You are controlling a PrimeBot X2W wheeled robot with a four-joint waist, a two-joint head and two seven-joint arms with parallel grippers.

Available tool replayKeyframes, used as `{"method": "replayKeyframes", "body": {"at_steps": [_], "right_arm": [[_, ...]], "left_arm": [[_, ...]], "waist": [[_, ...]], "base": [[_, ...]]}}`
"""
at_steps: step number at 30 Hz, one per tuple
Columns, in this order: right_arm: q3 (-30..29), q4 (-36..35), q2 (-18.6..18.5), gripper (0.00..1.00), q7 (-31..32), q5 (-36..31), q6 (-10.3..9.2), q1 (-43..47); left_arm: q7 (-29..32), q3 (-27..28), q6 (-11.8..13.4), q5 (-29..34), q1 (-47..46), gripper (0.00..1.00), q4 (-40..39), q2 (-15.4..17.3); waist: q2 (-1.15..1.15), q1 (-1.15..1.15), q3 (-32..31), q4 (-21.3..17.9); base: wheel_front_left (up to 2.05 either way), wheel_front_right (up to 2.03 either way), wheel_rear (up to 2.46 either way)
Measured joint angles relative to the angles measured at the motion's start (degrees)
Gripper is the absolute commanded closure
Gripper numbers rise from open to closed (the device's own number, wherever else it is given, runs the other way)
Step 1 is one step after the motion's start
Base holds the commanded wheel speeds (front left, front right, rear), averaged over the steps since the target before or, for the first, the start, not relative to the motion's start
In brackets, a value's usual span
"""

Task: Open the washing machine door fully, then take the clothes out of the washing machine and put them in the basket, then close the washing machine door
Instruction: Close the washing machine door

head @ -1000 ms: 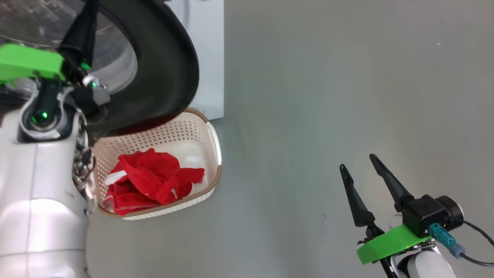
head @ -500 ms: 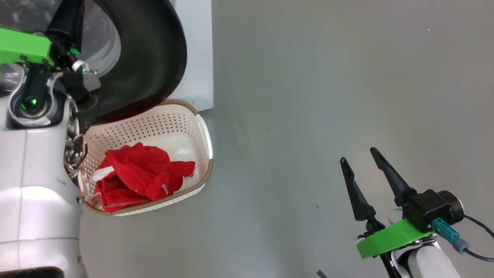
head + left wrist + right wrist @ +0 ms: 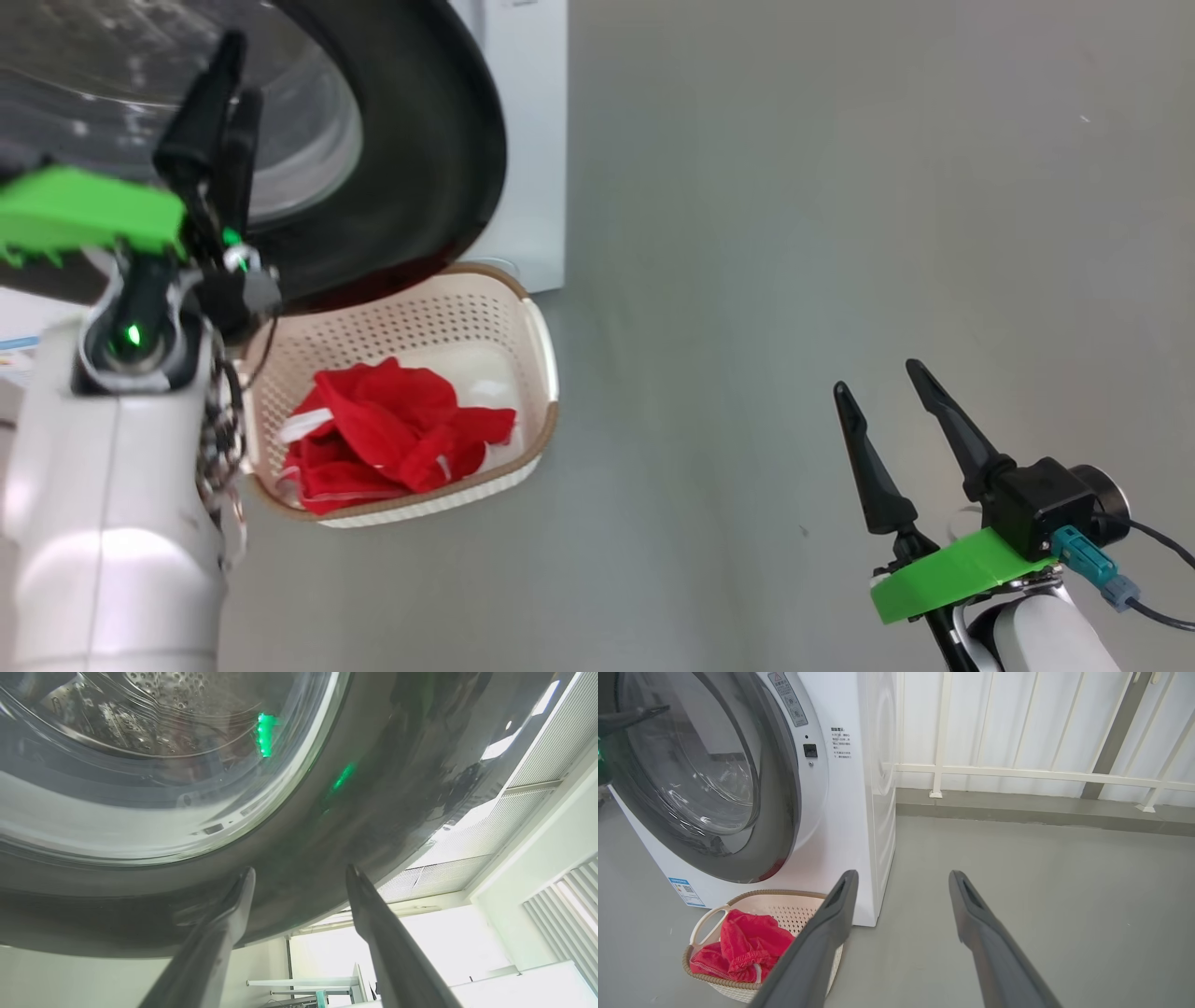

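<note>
We see the washing machine door (image 3: 782, 812) standing open; the clothes (image 3: 742, 947) lie in the basket (image 3: 710, 914) at that machine's foot; left gripper (image 3: 300, 870) spread by the door's rim, right gripper (image 3: 877, 375) spread well away; the left wrist view adds the drum (image 3: 163, 700) behind glass.

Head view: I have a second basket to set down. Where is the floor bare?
Bare grey floor spreads between the basket, the washing machine and the right claw. Crowded: below the washing machine door, where the basket holding the clothes sits beside the left arm.
</note>
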Motion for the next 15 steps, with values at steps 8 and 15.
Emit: {"method": "replayKeyframes", "body": {"at_steps": [8,15], "right_arm": [[-0.7,1.16,-0.01,0.0,0.0,0.0,0.0,0.58],[-1.12,1.79,-0.01,0.0,0.0,0.84,0.0,2.16]], "left_arm": [[0.75,-0.05,-0.3,-0.69,10.06,0.0,-6.68,-0.18],[0.69,-0.71,-0.3,-0.09,23.2,0.0,-16.25,-0.51]], "waist": [[0.0,0.0,-2.96,3.7],[0.0,0.0,-6.33,7.26]], "base": [[0.0,0.0,0.0],[0.0,0.0,0.0]]}}
